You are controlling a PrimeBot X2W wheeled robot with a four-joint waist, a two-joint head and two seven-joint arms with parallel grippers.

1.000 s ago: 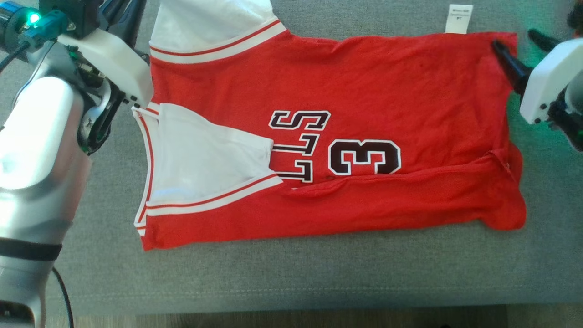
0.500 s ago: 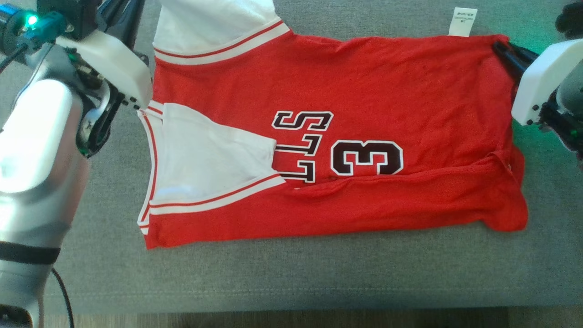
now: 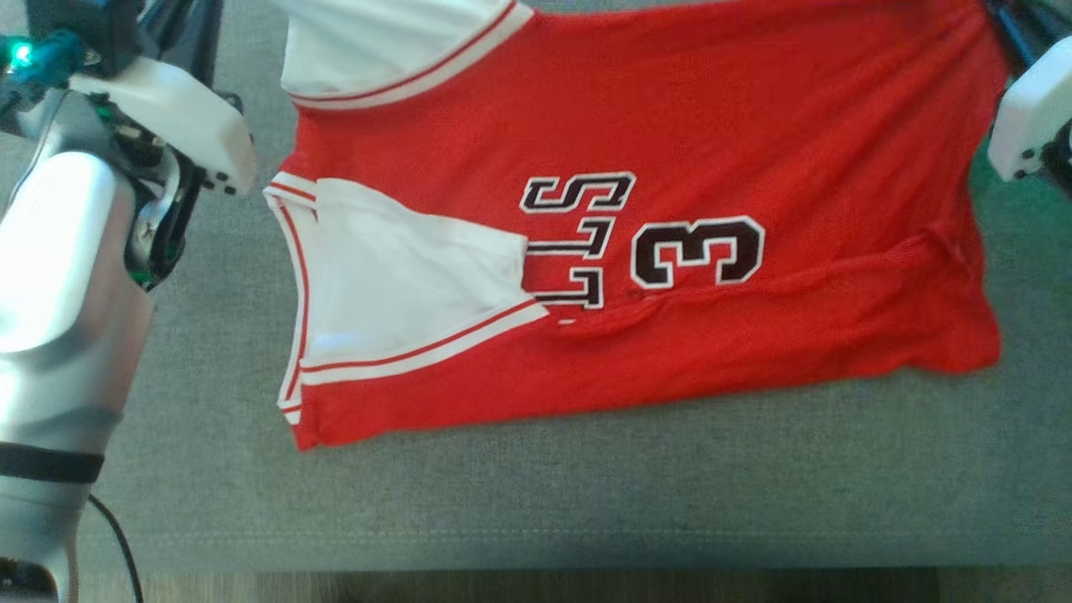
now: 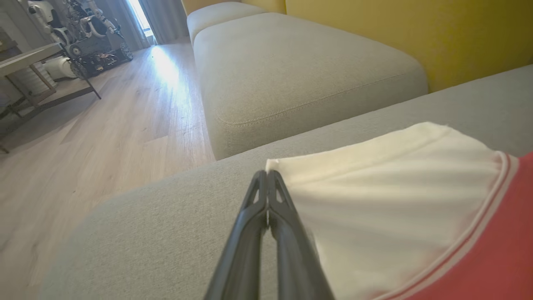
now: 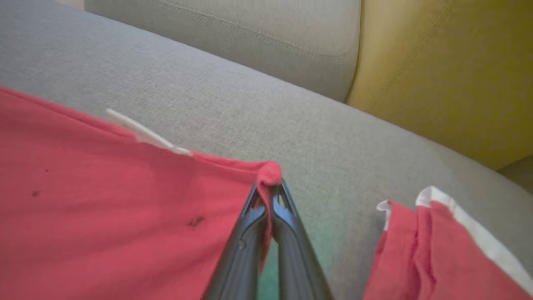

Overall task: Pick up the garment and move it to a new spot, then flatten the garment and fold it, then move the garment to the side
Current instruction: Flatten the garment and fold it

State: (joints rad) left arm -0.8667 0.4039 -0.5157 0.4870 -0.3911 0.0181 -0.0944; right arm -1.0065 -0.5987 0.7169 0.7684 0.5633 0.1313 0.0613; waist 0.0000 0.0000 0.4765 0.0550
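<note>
Nearest the robot runs a strip of pale wooden floor [image 3: 536, 586], then the front edge of one grey woven upholstered seat [image 3: 536, 502], with a bare band of cushion behind that edge. On the seat lies one red short-sleeved basketball jersey with white red-striped trim [image 3: 712, 126], spread lengthwise from left to right, its near long edge folded over into a ridge. It shows two white panels at the left end, three black white-edged letters [image 3: 578, 243] and one numeral 3 [image 3: 697, 251] near its middle. At the jersey's far left corner the left gripper [image 4: 266, 179] is clenched, fingers pressed together at the white corner, though whether cloth sits between them cannot be told. At the far right corner the right gripper [image 5: 270, 196] pinches a bunched tip of red hem, with one white label [image 5: 141, 133] just beside it. Beyond stand two beige cushions [image 4: 291, 75] and a yellow backrest [image 5: 437, 62].
</note>
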